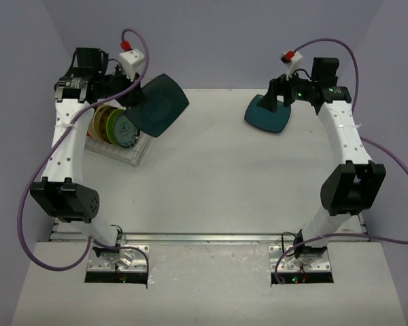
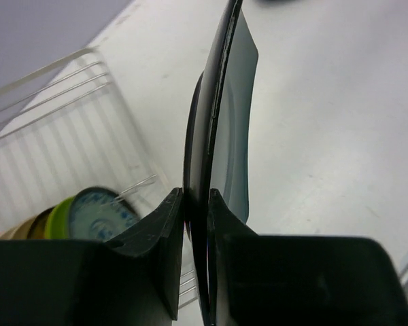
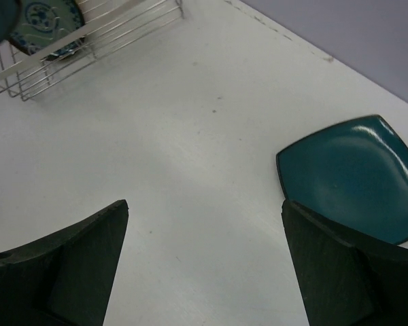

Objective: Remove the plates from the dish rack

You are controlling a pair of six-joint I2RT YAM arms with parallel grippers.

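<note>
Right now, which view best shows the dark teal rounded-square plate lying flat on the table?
The right wrist view: the dark teal rounded-square plate lies nearly whole, face up. The top external view shows it small, partly behind the right gripper. The left wrist view catches at most a dark sliver.

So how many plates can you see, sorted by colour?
Dark teal square plate: 2 (one in the left gripper, one on the table)
Patterned teal round plate: 1
Lime green plate: 1
Brown plate: 1
Cream plate: 1
Total: 6 clearly seen; the dish rack may hide more.
</note>
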